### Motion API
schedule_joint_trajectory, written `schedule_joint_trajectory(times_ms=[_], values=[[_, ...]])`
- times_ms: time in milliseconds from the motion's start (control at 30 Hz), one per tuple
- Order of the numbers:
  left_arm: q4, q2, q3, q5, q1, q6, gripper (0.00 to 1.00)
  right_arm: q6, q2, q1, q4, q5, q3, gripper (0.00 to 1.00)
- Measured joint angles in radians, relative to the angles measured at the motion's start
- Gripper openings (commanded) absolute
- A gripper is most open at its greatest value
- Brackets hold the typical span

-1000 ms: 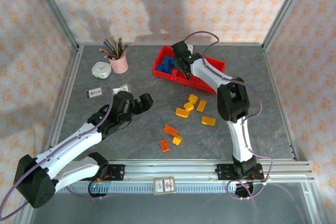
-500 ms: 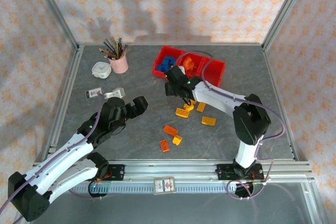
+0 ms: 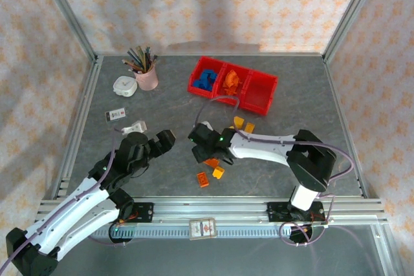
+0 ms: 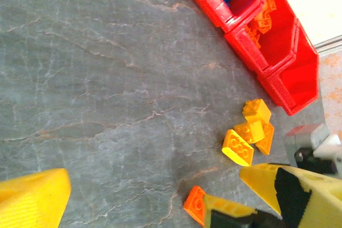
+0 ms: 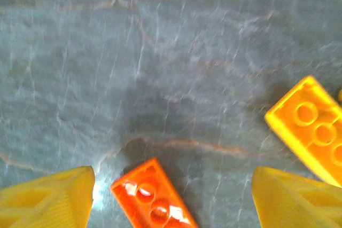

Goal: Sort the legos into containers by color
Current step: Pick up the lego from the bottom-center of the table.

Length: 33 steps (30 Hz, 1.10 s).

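Note:
The red containers [image 3: 261, 100] stand at the back: blue legos [image 3: 206, 79] in the left bin, orange legos [image 3: 231, 81] in the middle one, and the right bin looks bare. My right gripper [image 3: 202, 148] is open and low over the table, its fingers [image 5: 45, 201] on either side of a flat orange lego plate [image 5: 152, 198] without touching it. A yellow brick [image 5: 310, 126] lies just to the right. My left gripper [image 3: 160, 140] is open with nothing in it, left of the loose pile. Yellow legos [image 4: 238, 147] and the orange plate [image 4: 195, 205] lie ahead of it.
More loose legos lie near the front: an orange piece [image 3: 203, 179] and a yellow-orange piece [image 3: 218, 172]. A pink pencil cup [image 3: 147, 77], a white round dish [image 3: 124, 85], a small card [image 3: 116, 115] and a white item [image 3: 137, 124] sit at the left.
My right gripper has swung from over the red bins down and toward the front left, to the orange plate. My left arm has drawn back toward the near edge.

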<state>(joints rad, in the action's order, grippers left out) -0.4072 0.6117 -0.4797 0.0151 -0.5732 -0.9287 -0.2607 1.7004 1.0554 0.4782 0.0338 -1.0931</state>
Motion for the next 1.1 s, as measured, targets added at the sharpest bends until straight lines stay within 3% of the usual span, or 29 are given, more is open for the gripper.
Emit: schedule_joint_trajectory(times_ms=[433, 600, 867, 1100], values=[[-0.017, -0.016, 0.011, -0.004, 0.000, -0.018, 0.99, 0.002, 0.031, 0.027, -0.043, -0.068, 0.068, 0.74], [-0.017, -0.016, 0.011, -0.005, 0.000, -0.018, 0.99, 0.000, 0.076, 0.029, -0.046, -0.057, 0.055, 0.67], [-0.017, -0.008, 0.011, -0.008, 0.000, -0.017, 0.99, -0.028, 0.094, 0.021, -0.065, -0.038, 0.040, 0.46], [-0.017, 0.001, 0.012, -0.008, 0.000, -0.017, 0.99, -0.034, 0.095, 0.002, -0.076, -0.037, 0.040, 0.34]])
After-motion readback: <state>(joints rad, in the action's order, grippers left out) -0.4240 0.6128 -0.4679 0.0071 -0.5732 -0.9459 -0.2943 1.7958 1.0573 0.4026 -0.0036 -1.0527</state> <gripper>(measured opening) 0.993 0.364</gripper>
